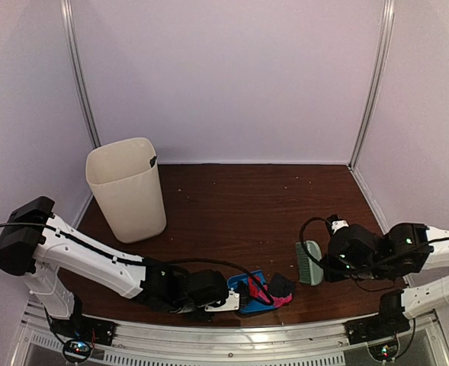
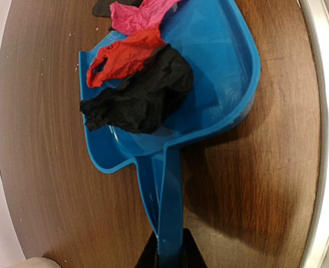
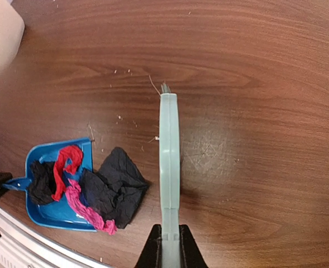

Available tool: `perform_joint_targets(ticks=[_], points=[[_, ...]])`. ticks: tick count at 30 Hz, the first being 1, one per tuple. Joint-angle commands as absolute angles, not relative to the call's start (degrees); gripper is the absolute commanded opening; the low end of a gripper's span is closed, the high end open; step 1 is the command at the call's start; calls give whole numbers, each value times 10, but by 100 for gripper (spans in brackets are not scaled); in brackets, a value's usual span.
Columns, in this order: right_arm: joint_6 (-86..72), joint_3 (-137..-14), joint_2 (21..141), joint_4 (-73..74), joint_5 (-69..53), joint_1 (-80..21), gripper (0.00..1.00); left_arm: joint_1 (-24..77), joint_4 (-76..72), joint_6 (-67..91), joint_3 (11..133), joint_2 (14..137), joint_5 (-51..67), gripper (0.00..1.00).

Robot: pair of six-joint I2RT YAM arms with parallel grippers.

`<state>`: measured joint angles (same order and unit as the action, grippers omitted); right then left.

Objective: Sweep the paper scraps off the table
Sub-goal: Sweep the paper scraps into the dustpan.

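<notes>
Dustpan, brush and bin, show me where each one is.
dustpan [image 2: 220,67]: left wrist view, bare floor of the pan.
brush [image 3: 168,151]: right wrist view, middle of its pale green back.
bin [image 1: 126,191]: top view, front wall.

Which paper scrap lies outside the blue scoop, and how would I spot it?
Find the table's front rail, then the blue dustpan beside it. At the pan's open mouth lies a dark crumpled scrap, the largest, on bare wood; the red scrap and black scrap sit inside.
</notes>
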<state>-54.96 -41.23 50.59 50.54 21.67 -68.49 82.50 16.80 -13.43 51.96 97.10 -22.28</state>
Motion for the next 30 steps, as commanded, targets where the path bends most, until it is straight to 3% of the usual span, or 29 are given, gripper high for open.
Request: perform_joint_targets(ticks=[1,19,30], points=[[-503,-402,536,447,167,-703,0,828,170,-134,530,976,-212,0],[-433,-418,666,271,111,-712,0,827,131,-112,528,963,-218,0],[-430,-431,617,268,165,-711,0,820,62,-95,485,913,-289,0]])
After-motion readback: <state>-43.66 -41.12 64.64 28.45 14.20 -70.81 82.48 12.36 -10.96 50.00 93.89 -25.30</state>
